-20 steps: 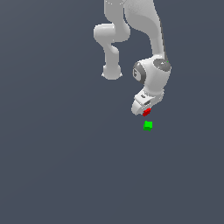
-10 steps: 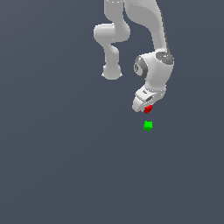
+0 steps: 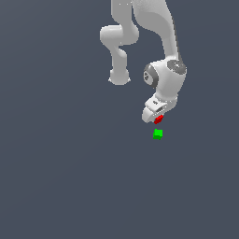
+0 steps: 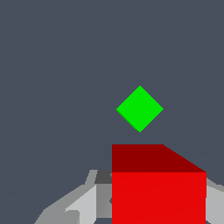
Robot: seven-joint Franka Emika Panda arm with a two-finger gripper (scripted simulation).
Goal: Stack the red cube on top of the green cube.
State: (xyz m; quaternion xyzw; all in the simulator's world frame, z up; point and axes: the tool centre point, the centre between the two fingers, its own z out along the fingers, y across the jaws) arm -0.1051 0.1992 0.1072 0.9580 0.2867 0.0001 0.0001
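— What am I looking at for a room?

— From my station, very little. In the exterior view the whole frame is one flat slate-grey surface [image 3: 56, 177], with no edge, wall or horizon that I can pick out. The white arm [image 3: 161, 42] comes down from the top centre of that frame.

— And the cubes?

— The red cube [image 3: 158, 119] sits at the tip of the gripper [image 3: 158, 116], a little right of the frame's centre. The green cube [image 3: 158, 134] lies on the grey surface just below it in the frame, apart from it, with a sliver of grey between them.

— Fingers?

— I see them pinching the red cube. In the wrist view the red cube [image 4: 158, 188] fills the lower right of the frame, with pale finger [image 4: 83, 205] bodies flanking it on both sides. The green cube [image 4: 140, 108] shows as a diamond near the centre, clear of the red one, on the same plain grey ground [image 4: 52, 65].
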